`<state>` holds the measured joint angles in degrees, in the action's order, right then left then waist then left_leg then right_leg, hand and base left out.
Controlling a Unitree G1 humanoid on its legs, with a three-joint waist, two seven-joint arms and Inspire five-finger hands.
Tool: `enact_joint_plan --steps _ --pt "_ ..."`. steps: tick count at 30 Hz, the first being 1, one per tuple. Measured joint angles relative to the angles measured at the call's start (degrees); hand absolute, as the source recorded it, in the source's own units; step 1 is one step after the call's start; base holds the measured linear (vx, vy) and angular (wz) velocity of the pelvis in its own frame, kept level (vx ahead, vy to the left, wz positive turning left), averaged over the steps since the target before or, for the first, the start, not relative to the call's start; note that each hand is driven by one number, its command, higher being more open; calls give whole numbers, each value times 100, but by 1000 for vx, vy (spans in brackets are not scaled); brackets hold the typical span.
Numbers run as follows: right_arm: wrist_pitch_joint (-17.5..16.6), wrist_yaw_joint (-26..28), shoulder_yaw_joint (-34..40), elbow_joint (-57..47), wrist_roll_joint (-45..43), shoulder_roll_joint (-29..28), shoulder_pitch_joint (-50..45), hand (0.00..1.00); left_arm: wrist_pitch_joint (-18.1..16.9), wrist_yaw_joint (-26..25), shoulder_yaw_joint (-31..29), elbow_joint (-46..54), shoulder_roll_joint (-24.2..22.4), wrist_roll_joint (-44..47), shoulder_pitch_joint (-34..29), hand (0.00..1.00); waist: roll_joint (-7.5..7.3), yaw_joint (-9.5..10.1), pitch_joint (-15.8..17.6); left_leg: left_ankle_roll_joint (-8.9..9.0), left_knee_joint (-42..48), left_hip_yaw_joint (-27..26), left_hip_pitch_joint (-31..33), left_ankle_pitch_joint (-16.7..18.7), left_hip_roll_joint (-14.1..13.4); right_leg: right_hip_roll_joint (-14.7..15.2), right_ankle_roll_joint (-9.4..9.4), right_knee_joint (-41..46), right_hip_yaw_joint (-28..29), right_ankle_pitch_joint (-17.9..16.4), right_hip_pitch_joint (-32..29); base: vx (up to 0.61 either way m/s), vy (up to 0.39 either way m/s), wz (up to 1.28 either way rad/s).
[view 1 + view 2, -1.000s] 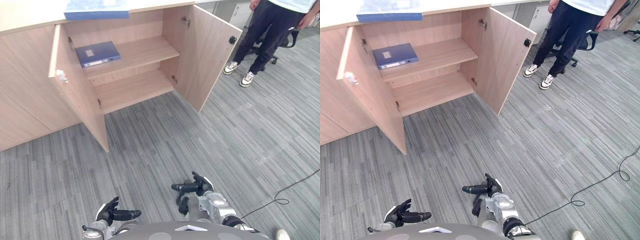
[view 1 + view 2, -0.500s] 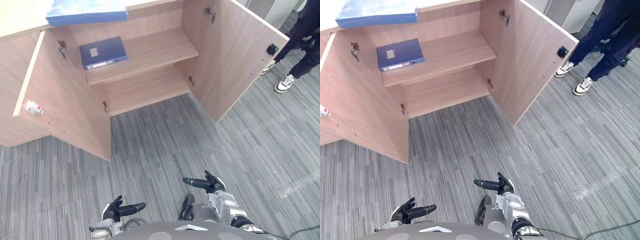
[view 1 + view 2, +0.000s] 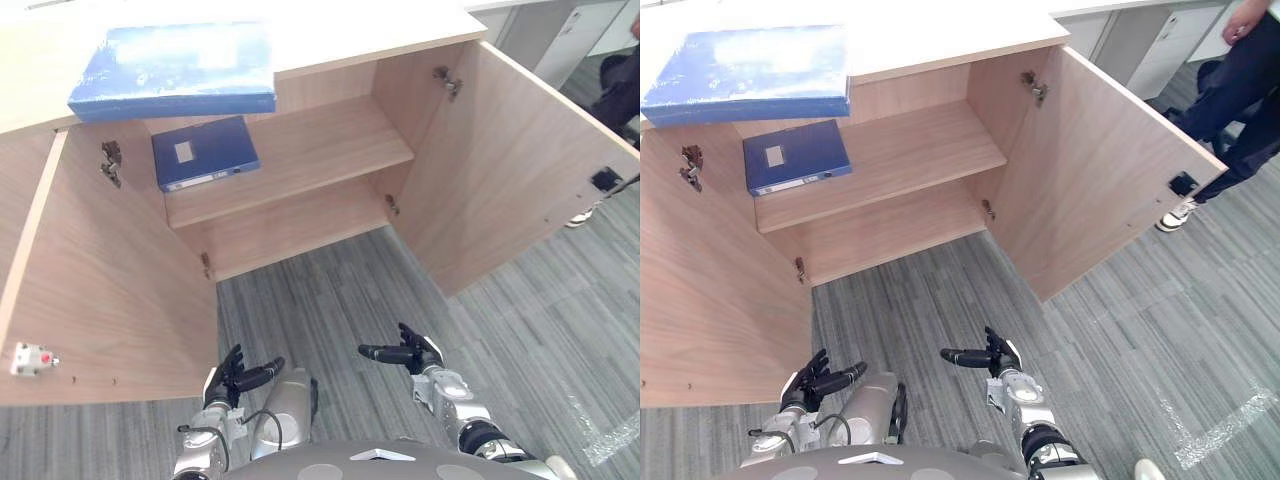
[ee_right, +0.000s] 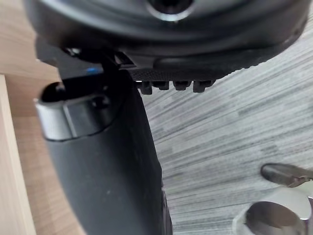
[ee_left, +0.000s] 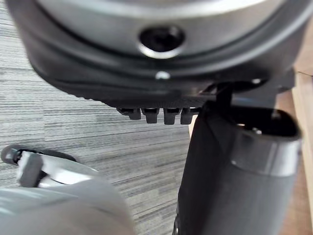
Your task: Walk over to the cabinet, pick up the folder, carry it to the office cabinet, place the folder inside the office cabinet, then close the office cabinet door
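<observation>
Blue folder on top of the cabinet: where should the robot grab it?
Take its thick front edge, coming from the front. The blue folder lies flat on the cabinet top, and that edge faces the robot and seems to stick out past the rim, so fingers could probably slip under with the thumb above. The left hand and right hand are open and empty.

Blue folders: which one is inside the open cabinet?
The darker labelled folder lying flat on the upper shelf; the lighter folder lies on the cabinet's top, overhanging its front edge.
</observation>
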<state>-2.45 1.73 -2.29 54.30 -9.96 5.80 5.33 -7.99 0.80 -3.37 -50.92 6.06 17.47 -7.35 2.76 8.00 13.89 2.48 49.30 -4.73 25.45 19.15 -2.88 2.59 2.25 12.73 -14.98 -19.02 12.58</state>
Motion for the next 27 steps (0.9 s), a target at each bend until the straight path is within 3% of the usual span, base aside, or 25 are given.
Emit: enact_joint_plan --steps 1,2,3,4,7,8,10,11,13,14,16,17,18,19,20,21,22,23,24,25,26,27 --pt "4 -2 74 5 1 47 -67 100 5 -4 -20 31 -31 43 -36 100 -11 -25 -55 -8 -796 -98 -6 -202 -43 73 58 7 -34 -56 28 -613 54 63" --pt "-7 17 171 54 0 44 -189 100 -8 -46 -87 74 -127 64 -197 100 12 15 -94 -438 -1609 -564 -226 -1153 -131 182 193 -94 -2 -169 184 -292 45 4" --pt "-2 17 158 87 2 32 -190 100 17 -80 -132 50 -134 69 -198 100 -63 59 -116 -432 -1738 -660 -331 -1137 -18 302 165 -182 39 -139 200 62 141 -29" --pt "-27 55 160 45 9 26 -192 100 53 -101 -201 19 -160 68 -209 100 -66 102 -141 -473 -1847 -814 -413 -1051 39 326 171 -537 127 218 306 341 137 -38" --pt "-50 56 181 83 10 -3 -331 100 55 -92 -203 -94 -76 67 -184 100 -189 58 -271 -742 -1869 -1176 -518 -875 39 455 532 -860 132 710 468 249 147 -24" --pt "-48 61 184 114 9 -11 -374 100 57 -81 -210 -155 -58 79 -181 100 -239 62 -322 -759 -1970 -1232 -588 -865 63 505 596 -856 134 785 461 175 120 -25" --pt "-42 69 302 191 12 -53 -595 100 73 -74 -221 -424 -5 121 -202 100 -458 130 -651 -831 -2580 -1441 -931 -939 299 758 669 -604 228 931 283 162 76 -28" --pt "-41 68 371 300 16 -52 -695 100 85 -71 -215 -555 15 119 -224 100 -488 143 -858 -855 -2887 -1469 -1075 -1007 444 873 656 -364 284 951 154 208 89 -5" --pt "-21 46 412 589 15 3 -732 100 95 -97 -194 -684 -3 113 -287 100 -446 132 -1142 -841 -3512 -1443 -1441 -1112 694 1059 678 242 295 1069 -73 186 122 12" --pt "-7 46 414 660 17 74 -732 100 90 -100 -187 -644 -85 113 -341 100 -324 129 -1258 -862 -3863 -1355 -1684 -1190 819 1157 713 870 307 1195 -294 128 124 33" --pt "-10 44 513 659 18 83 -692 100 76 -99 -40 -403 -101 113 -408 100 -280 117 -1310 -907 -4231 -1094 -1973 -1269 1008 1344 705 2136 310 1568 -779 83 112 67" --pt "-7 26 563 661 4 63 -656 100 76 -96 100 -281 -85 112 -400 100 -290 114 -1309 -1002 -4379 -854 -2171 -1315 1115 1464 623 3058 388 2216 -1217 18 93 118" --pt "-8 -1 616 656 -45 44 -632 100 76 -110 234 -226 -72 108 -398 100 -278 70 -1301 -1183 -4496 -532 -2421 -1387 1191 1535 380 3859 468 3263 -1529 3 83 137" --pt "-9 -15 623 650 -87 23 -559 100 72 -120 322 -203 -49 108 -398 100 -321 46 -1267 -1284 -4508 -344 -2591 -1404 1240 1641 208 4704 608 3264 -1863 -17 26 113" --pt "-12 -28 624 633 -164 21 -503 100 75 -149 326 -205 -53 95 -407 100 -326 19 -1255 -1299 -4503 -234 -2682 -1395 1239 1665 -61 5345 650 3054 -2125 -53 -45 96" --pt "-28 -45 632 511 -228 3 -439 100 79 -174 327 -209 -58 39 -413 100 -287 -76 -1178 -1303 -4539 5 -2937 -1392 1171 1714 -471 6268 628 2640 -2534 11 -96 97" --pt "-63 -64 660 337 -229 -1 -412 100 94 -175 361 -230 -57 -16 -433 100 -197 -141 -1070 -1278 -4615 186 -3233 -1377 1010 1721 -691 6703 558 2294 -2799 53 -101 91" --pt "-82 -65 687 283 -230 -3 -401 100 99 -169 369 -244 -57 -15 -454 100 -155 -179 -1025 -1261 -4649 246 -3364 -1367 915 1720 -678 6734 519 2167 -2904 43 -77 81" --pt "-98 -72 738 154 -232 -15 -381 100 107 -168 381 -264 -59 -16 -474 100 -95 -213 -910 -1129 -4661 369 -3589 -1290 708 1730 -578 6485 427 1966 -3080 -146 -52 62" --pt "-121 -82 737 111 -232 -83 -329 100 101 -149 376 -265 -30 -13 -488 100 -99 -203 -818 -984 -4608 455 -3641 -1200 538 1729 -360 5785 332 1854 -3212 -233 -48 54" --pt "-125 -86 744 111 -232 -145 -272 100 101 -141 362 -265 26 -12 -470 100 -181 -206 -756 -901 -4552 502 -3660 -1158 480 1729 -219 5285 267 1795 -3227 -353 -91 35" --pt "-123 -86 740 113 -229 -285 -144 100 100 -139 338 -275 166 -15 -447 100 -331 -195 -594 -745 -4443 559 -3697 -1064 388 1697 -11 4113 184 1784 -3137 -378 -165 29"
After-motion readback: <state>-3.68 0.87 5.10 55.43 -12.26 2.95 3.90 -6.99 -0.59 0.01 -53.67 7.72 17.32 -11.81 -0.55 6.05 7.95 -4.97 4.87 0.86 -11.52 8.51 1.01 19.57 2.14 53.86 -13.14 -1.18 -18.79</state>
